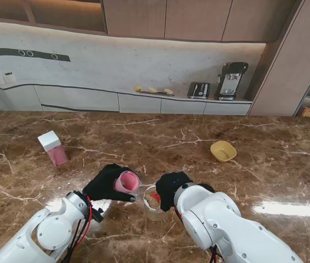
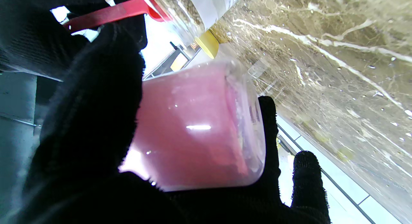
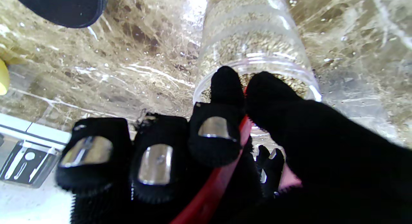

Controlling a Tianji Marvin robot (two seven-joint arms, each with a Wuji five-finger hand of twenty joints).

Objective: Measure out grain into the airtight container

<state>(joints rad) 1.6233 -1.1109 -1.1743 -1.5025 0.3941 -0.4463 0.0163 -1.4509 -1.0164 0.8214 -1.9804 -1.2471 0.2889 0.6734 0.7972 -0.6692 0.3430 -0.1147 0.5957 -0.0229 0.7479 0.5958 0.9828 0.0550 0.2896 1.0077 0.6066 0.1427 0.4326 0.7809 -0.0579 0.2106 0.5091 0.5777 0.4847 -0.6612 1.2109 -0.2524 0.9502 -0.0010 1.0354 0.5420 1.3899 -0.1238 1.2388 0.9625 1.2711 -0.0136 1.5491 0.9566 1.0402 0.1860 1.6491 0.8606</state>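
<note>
My left hand [image 1: 106,183] is wrapped around the tilted pink container [image 1: 127,181], just beside the clear grain jar [image 1: 153,204]. My right hand [image 1: 171,189] pinches a red scoop handle [image 3: 212,188] over that jar's mouth; all three of my views show the grain [image 3: 251,40] inside.

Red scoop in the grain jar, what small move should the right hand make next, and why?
Probably lift the red plastic scoop out of the clear grain jar and carry it toward the pink translucent container. The right hand grips the scoop's handle over the jar's mouth, and the left hand holds the container tilted beside the jar, open and with no grain visible inside.
</note>
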